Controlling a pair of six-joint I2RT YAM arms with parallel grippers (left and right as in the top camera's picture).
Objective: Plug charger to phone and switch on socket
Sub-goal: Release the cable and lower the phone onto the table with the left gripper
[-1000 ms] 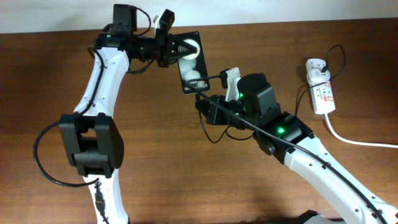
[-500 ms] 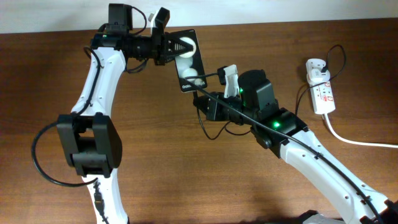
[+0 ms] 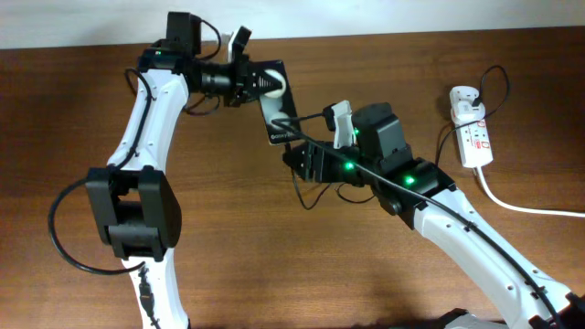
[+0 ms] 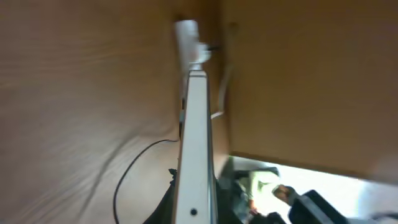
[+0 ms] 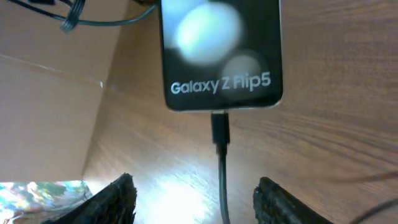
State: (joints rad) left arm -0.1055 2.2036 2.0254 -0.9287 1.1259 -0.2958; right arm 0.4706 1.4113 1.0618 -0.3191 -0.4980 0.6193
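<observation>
The black phone (image 3: 277,108) hangs tilted above the table, and my left gripper (image 3: 249,80) is shut on its upper end. In the left wrist view the phone (image 4: 196,137) shows edge-on between my left gripper's (image 4: 194,211) dark jaws. The charger's black plug (image 5: 220,127) sits in the port at the lettered end of the phone (image 5: 221,56). Its thin cable (image 5: 222,186) runs down between the spread fingers of my right gripper (image 5: 198,202), touching neither. My right gripper (image 3: 315,142) is open just below the phone. The white adapter (image 3: 464,96) sits in the socket strip (image 3: 475,137) at the far right.
The socket's thick white cord (image 3: 521,206) trails off the right edge. The charger cable (image 3: 402,183) runs under my right arm towards the strip. My left arm's elbow (image 3: 137,210) stands at the left. The table's far edge runs along the top.
My right gripper has opened and let go of the charger plug, which stays in the phone. The left gripper and phone have shifted slightly.
</observation>
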